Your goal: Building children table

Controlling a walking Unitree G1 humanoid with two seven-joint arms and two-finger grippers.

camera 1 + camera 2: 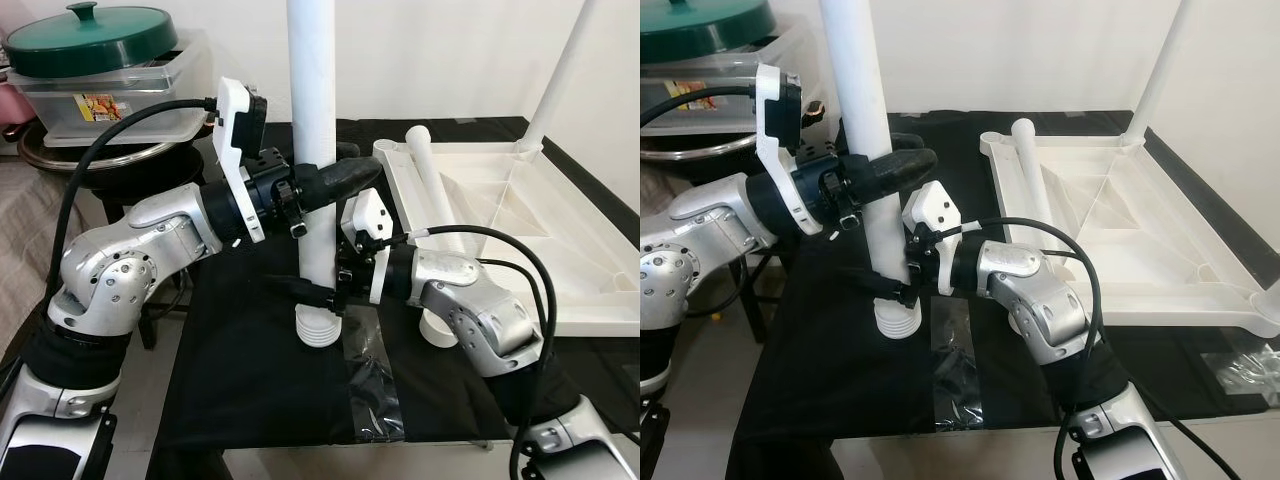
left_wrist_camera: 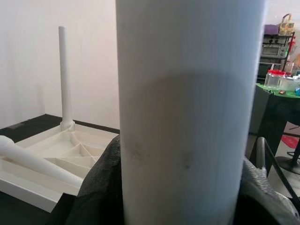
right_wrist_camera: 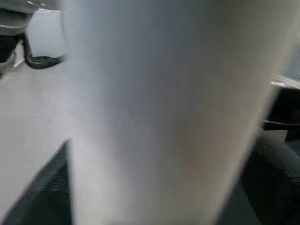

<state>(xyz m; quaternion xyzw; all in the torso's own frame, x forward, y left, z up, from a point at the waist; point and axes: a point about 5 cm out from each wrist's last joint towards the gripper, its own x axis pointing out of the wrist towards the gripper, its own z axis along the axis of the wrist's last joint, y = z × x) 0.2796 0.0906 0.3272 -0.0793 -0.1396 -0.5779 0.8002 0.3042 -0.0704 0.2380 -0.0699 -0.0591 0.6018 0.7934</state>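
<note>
White table leg clamped close before the left wrist camera

A thick white plastic cylindrical table leg (image 2: 183, 117) stands upright between the left gripper's (image 2: 180, 197) black fingers (image 2: 101, 187), which press against both its sides. Beyond the fingers, an upturned white plastic tabletop (image 2: 61, 154) with ribbed underside carries one thin upright white leg (image 2: 64, 79) at its corner; another loose white leg (image 2: 37, 161) lies across it.
</note>
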